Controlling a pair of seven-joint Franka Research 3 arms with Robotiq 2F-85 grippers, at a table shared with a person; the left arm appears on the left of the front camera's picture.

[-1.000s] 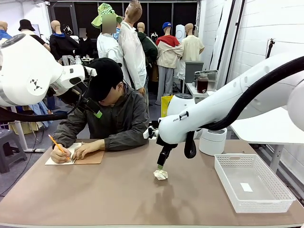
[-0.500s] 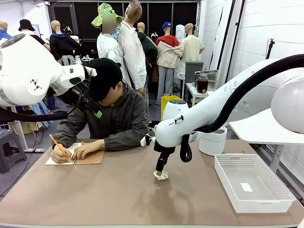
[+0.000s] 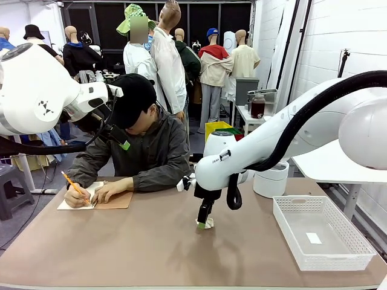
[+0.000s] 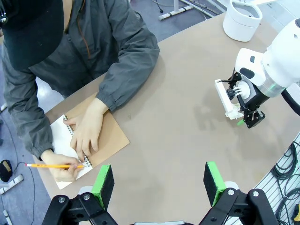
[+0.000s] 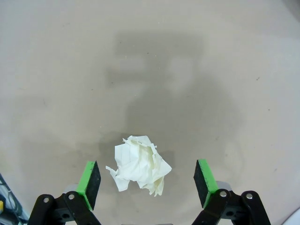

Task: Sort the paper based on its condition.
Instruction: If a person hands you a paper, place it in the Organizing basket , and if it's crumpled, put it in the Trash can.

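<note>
- Paper (image 5: pixel 139 164), crumpled white wad: one. It lies on the brown tabletop (image 3: pixel 121 254) near the middle, well apart from every edge.
- Right gripper (image 5: pixel 146 180): one. It is lowered over the wad with its jaws spread wide. The wad sits in the gap between the two green pads (image 5: pixel 89 180), with bare table showing on both sides. It is nearer the pad at picture left in the wrist view.
- Left gripper (image 4: pixel 158 183): one. It is raised above the left part of the tabletop, jaws spread, with nothing between them.
- Basket (image 3: pixel 332 261), white plastic mesh: one, at the right edge. One small white slip (image 3: pixel 313 238) lies inside.
- Notebook (image 4: pixel 112 136), spiral-bound with a brown cover: one, at the far left edge.
- Pencil (image 4: pixel 54 165), orange: one, held over the notebook page.
- Round container (image 3: pixel 270 179), white: one, at the far right corner.
- Person (image 3: pixel 151 151): one, seated at the far edge, both hands on the notebook.
</note>
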